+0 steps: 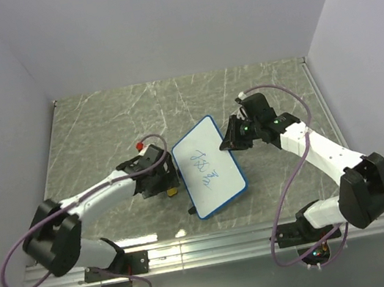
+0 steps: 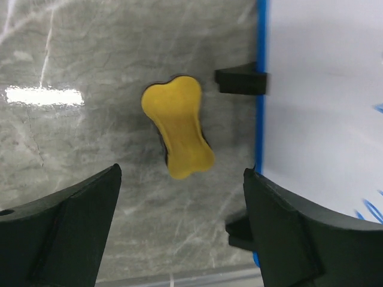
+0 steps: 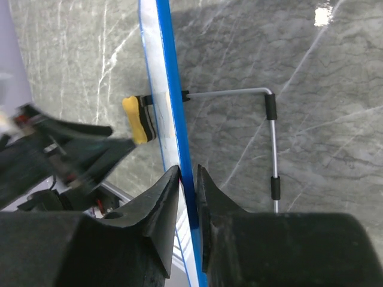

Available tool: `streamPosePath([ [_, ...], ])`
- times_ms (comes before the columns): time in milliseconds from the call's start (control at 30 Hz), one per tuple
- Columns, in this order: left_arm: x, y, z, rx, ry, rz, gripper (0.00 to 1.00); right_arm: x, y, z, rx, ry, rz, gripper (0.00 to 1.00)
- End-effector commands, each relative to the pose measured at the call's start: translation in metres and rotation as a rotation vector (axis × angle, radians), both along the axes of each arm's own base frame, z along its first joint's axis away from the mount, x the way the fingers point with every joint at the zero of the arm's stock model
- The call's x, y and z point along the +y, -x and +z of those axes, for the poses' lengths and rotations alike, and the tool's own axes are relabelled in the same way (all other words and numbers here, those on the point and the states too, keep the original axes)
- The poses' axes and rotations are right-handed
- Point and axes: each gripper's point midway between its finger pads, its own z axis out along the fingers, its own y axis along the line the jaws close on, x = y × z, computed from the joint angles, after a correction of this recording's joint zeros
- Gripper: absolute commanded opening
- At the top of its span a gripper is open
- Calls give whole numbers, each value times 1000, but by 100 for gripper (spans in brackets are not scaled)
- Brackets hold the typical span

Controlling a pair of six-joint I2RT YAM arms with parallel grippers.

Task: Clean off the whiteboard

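Black-fingered, the right gripper (image 3: 188, 173) is clamped on the edge of the small rectangular whiteboard (image 1: 209, 166). The board is white with a rounded blue frame, black feet and blue scribbles too small to read. It sits askew mid-way across the grey marbled tabletop (image 1: 100, 130). Just beside its left edge lies a yellow bone-shaped eraser (image 2: 178, 128), mostly hidden overhead beneath the left gripper (image 2: 181, 179), which hovers spread wide and empty. The left wrist view cuts the scribbles off.

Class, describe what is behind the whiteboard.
A bent metal wire stand joins the back of the whiteboard frame. Its lower end is hidden by the right gripper, which clamps the board's edge.
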Motion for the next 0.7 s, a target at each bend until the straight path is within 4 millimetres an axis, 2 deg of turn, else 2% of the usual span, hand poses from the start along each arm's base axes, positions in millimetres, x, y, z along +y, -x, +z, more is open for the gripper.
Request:
streamPosePath([
  [0, -5, -12, -11, 7, -46, 29, 86, 3, 4, 3, -23, -3, 44, 23],
  [67, 0, -13, -18, 15, -82, 55, 83, 1, 6, 3, -24, 8, 49, 22],
  [200, -2, -15, -32, 32, -97, 49, 63, -1, 8, 6, -27, 17, 57, 20],
  [267, -3, -16, -35, 32, -99, 51, 58, -1, 10, 7, -26, 21, 65, 18],
  [367, -4, -20, -32, 20, -98, 57, 44, -1, 11, 6, -22, 21, 68, 16],
  [400, -4, -21, -31, 17, -101, 59, 36, -1, 11, 5, -20, 21, 68, 15],
  [533, -2, -25, -24, 1, -116, 60, 31, -1, 11, 1, -11, 23, 76, 11],
  [567, -2, -25, -24, 0, -117, 59, 26, -1, 11, 1, -10, 25, 75, 11],
  [600, -3, -26, -21, -3, -115, 56, 11, -1, 11, -1, -5, 28, 76, 11],
  [633, -2, -27, -20, -7, -117, 57, 1, -1, 11, -2, -5, 29, 77, 10],
  [667, -2, -25, -20, -3, -122, 54, 0, -1, 11, -3, -1, 32, 78, 10],
])
